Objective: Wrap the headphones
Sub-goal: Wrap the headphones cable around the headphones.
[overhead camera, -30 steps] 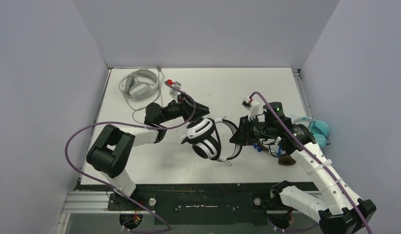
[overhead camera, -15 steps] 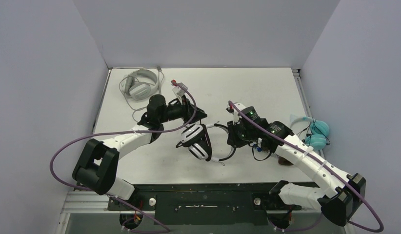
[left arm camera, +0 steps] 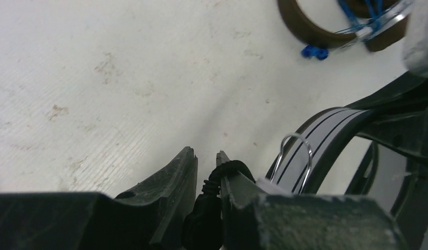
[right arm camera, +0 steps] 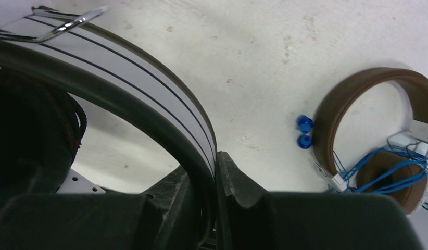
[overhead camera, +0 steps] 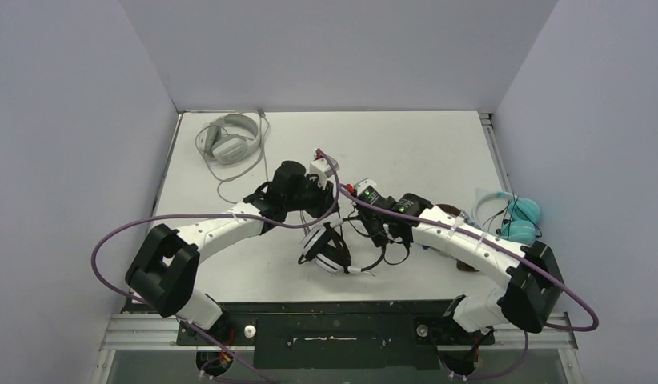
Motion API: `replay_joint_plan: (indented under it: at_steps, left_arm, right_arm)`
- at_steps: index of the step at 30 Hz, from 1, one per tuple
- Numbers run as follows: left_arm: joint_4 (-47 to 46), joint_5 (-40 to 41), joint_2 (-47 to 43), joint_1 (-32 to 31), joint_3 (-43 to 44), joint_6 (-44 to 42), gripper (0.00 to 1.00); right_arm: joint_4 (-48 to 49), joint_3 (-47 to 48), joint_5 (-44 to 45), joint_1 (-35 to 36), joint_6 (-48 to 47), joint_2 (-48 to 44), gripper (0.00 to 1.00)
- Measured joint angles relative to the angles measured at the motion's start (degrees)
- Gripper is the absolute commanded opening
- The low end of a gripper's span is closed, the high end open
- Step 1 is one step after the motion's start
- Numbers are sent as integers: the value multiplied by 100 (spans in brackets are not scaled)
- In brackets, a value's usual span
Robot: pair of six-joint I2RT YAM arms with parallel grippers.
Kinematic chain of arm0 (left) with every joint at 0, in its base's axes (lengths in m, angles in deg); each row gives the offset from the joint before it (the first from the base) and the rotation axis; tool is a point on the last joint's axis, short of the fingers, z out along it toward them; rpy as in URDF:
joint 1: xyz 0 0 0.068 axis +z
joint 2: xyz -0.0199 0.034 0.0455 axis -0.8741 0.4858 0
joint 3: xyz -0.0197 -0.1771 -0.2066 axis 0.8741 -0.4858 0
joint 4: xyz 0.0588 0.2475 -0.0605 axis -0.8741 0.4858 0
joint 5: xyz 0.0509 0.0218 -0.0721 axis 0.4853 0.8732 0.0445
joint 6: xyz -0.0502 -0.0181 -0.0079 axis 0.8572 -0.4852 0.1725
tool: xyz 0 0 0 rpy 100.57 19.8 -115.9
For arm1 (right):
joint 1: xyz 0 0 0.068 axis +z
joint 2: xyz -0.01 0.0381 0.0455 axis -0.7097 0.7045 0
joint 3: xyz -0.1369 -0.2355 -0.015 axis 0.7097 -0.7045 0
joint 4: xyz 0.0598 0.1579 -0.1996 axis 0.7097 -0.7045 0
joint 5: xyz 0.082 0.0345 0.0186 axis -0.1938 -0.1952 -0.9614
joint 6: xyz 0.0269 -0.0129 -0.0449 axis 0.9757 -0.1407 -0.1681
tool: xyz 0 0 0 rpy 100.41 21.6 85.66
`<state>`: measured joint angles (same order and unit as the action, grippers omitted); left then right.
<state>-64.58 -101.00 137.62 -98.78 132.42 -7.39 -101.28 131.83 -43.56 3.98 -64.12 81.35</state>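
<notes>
Both arms meet mid-bench [overhead camera: 422,144] on the black-and-white headphones [overhead camera: 330,246], which sit between them, just toward the near edge. Right claw [right arm camera: 214,161] is clenched on the headband [right arm camera: 123,73], with the band edge wedged between the fingers, so it acts as the anchor. Left claw [left arm camera: 205,156] pinches the black cable [left arm camera: 209,195] close to the fingertips, right beside the band. I judge the step to be winding the cable round the band or cups. To do it well: use the right claw as a fixed clamp and don't let the band twist. Let the left lead the cable in loops under light tension, close to the set, so there's no slack to snag on the wire slider loop [left arm camera: 298,156]. The left pinch is shallow and the cable could slip out, so regrip deeper if it creeps. Brown headphones [right arm camera: 368,104] with blue cable [right arm camera: 378,156] lie near on the right, so route loops away from them. Grey headphones [overhead camera: 228,138] at the far left and teal headphones [overhead camera: 522,216] at the right edge are well apart, no issue.
</notes>
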Motion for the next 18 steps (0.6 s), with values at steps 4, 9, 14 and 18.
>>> replay_joint_plan:
  at_steps: [4,9,14,18]
  left_arm:
    - [483,509,140,2,149,-212,2]
    - [750,920,140,-13,240,-354,3]
    - [1117,960,144,-44,479,-337,9]
    - [1565,946,284,-105,990,-240,12]
  right_arm:
    - [-11,0,459,-24,146,238,0]
    - [28,-15,789,-197,308,264,0]
    - [153,-70,1209,-308,621,332,0]
    - [201,-70,1657,-297,970,345,0]
